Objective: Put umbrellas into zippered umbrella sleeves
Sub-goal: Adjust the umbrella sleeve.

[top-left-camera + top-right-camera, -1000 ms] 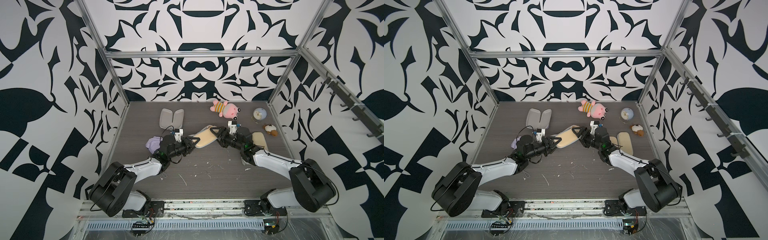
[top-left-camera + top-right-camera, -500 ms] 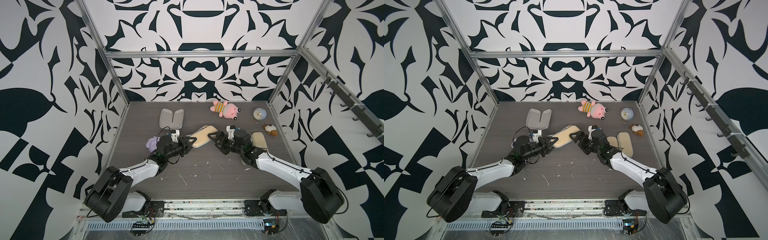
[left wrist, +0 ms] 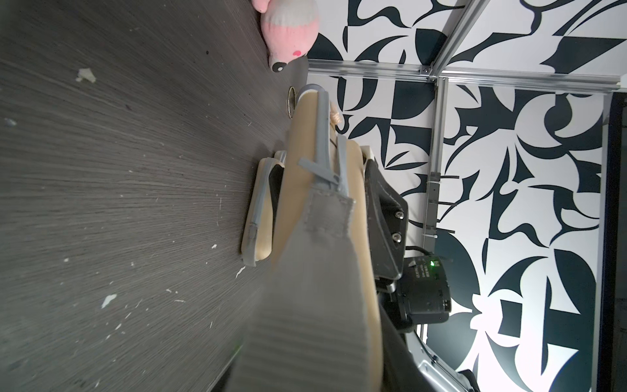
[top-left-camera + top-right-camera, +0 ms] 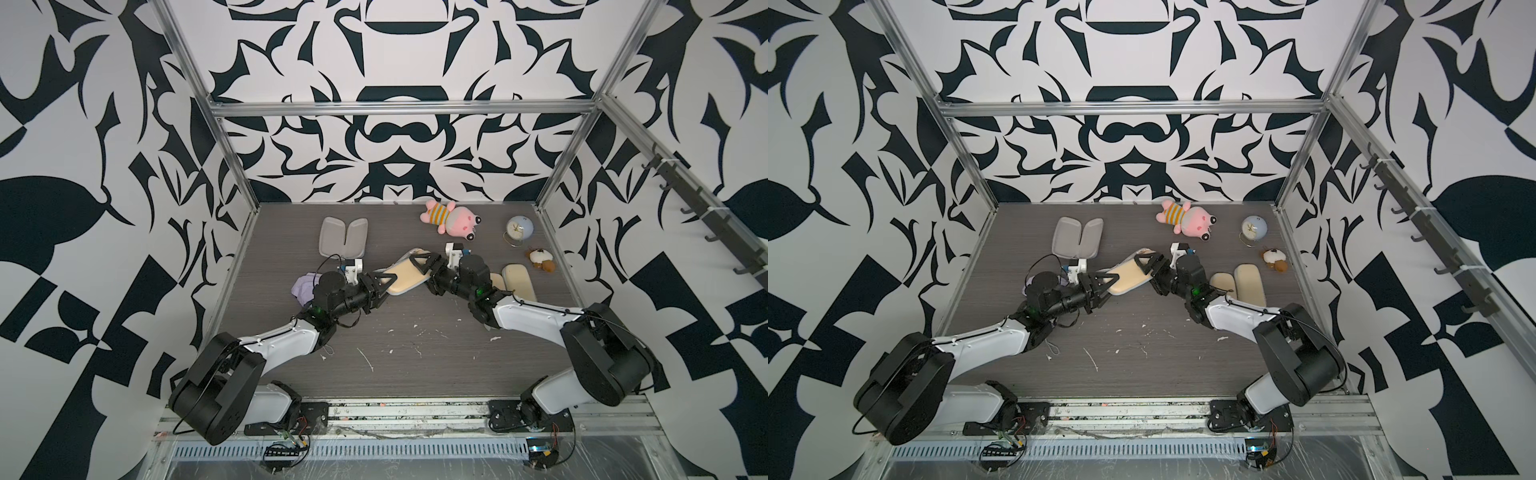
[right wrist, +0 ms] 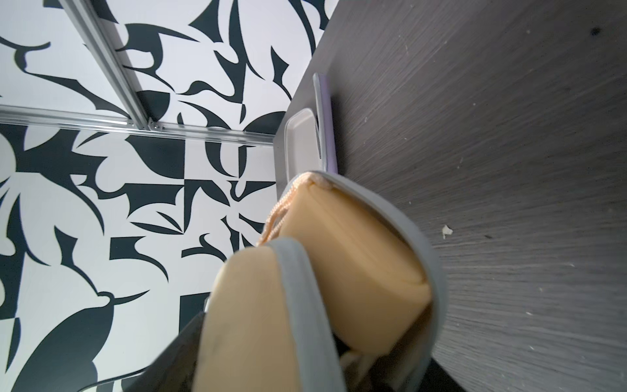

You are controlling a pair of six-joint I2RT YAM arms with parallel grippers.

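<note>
Left pincer (image 4: 381, 286): is clamping the near end of the beige sleeve (image 4: 404, 277); the fingers are closing on its grey end, seen close up in the left wrist view.
Right pincer (image 4: 422, 272): is straddling the far end of the same sleeve, one finger on each side. Cannot tell whether it is squeezing the shell or standing just off it.
Beige sleeve: is spanning the gap between the two pincers at mid-counter, slanting from the left arm toward the back. The zip edges are standing parted, and the halves are gaping at the right pincer's end.
Cream umbrella (image 5: 359, 271): is sitting inside that sleeve, its fabric showing through the gap in the right wrist view. Its braided strap (image 5: 273, 222) is poking out past the end.
Lavender sleeve (image 4: 344, 237): is lying wide open, grey lining up, at the back left and apart from the held sleeve.
Lavender umbrella (image 4: 302, 286): is lying just beside the left wrist, partly hidden by it.
Closed beige sleeves (image 4: 518, 282): two are lying side by side on the right — the nearer one is being partly covered by the right arm.
Clutter: pink plush (image 4: 451, 217) is lying at the back; clock (image 4: 519, 229) and brown plush (image 4: 540, 259) are sitting back right, none touching a sleeve.
Counter (image 4: 415, 365): dark wood grain, with pale scraps lying scattered toward the front.
</note>
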